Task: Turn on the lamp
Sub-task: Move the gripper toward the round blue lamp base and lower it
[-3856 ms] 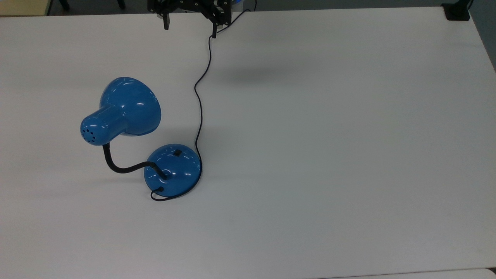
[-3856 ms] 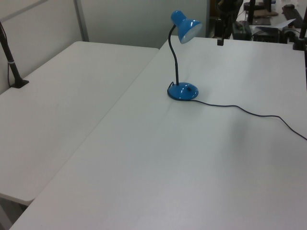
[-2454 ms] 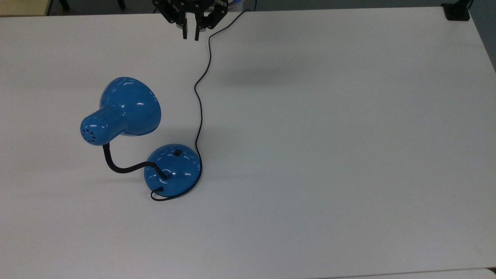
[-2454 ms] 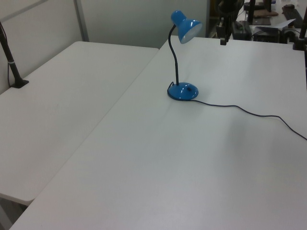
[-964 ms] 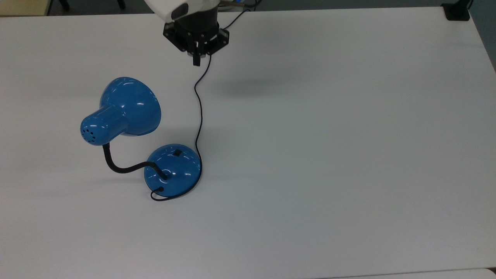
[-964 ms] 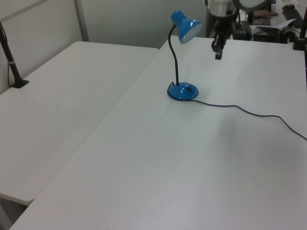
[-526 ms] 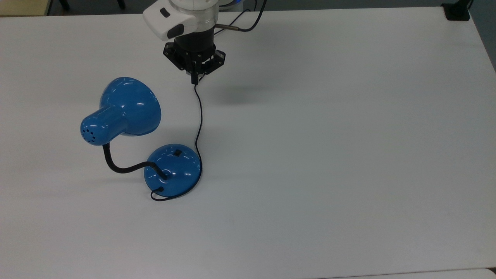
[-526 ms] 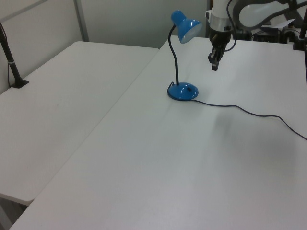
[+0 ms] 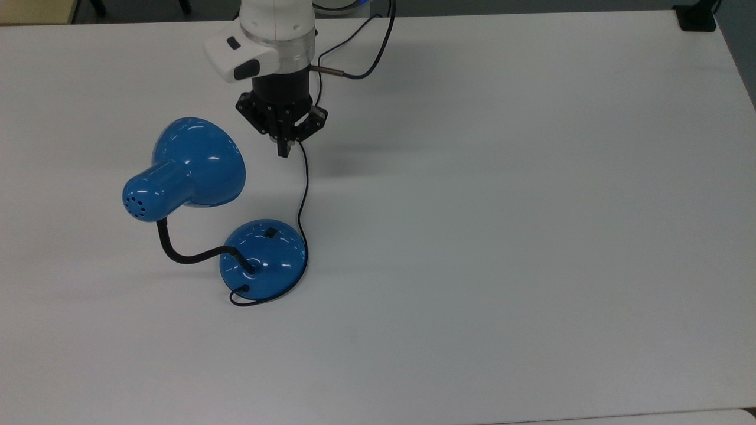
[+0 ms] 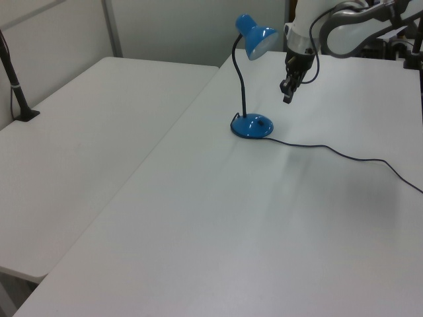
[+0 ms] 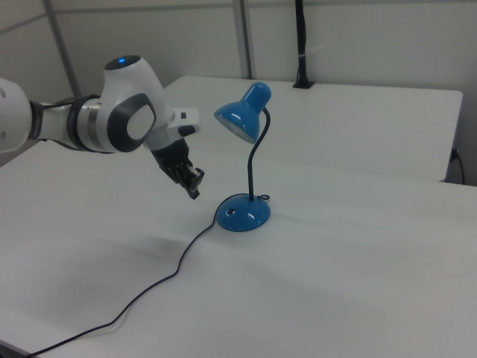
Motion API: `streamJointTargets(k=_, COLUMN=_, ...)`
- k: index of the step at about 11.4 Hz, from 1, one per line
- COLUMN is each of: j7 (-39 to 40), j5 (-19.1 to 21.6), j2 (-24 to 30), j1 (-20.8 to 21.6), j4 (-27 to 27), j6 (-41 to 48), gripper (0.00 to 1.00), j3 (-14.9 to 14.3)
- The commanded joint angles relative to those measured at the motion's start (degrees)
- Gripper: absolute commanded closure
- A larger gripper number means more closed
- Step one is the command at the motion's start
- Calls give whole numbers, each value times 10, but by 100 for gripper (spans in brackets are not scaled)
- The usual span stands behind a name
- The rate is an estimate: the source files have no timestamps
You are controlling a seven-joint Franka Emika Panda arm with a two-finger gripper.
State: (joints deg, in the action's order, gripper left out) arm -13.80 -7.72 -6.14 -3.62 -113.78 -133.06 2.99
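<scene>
The blue lamp stands on the white table (image 9: 531,206) with its shade (image 9: 198,159) bent over on a black gooseneck (image 9: 183,255) from the round base (image 9: 264,258). A small black switch (image 9: 270,232) sits on the base's top. The thin cord (image 9: 304,189) runs from the base toward the top view's upper edge. No glow shows under the shade (image 10: 256,38). My gripper (image 9: 283,151) hangs above the table, shut with nothing held, beside the shade and short of the base (image 10: 252,126). In the right view the gripper (image 11: 195,190) is left of the base (image 11: 243,214), tilted down.
The arm's own cable (image 9: 366,53) loops behind the wrist. A black clamp (image 9: 697,18) sits at the table's far right corner in the top view. A second white table (image 10: 79,132) with a black post (image 10: 16,86) adjoins on the left view's left.
The fingers closed and the arm has come out from the top view's upper edge, lowering along the cord toward the lamp base. The lamp has not moved.
</scene>
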Motion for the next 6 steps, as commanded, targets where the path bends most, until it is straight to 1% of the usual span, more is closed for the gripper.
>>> streamJointTargets(k=1, j7=-32, j5=-14, j2=-30, j1=-9, j4=-11, j6=-70, gripper=100, j3=0)
streamJointTargets(k=3, j7=-65, j5=-53, j2=-63, j1=-17, j4=-8, j6=-118, gripper=100, j3=0)
streamJointTargets(k=6, j7=-104, j5=-95, j2=-92, j1=-17, j4=-7, j6=-161, gripper=100, j3=0)
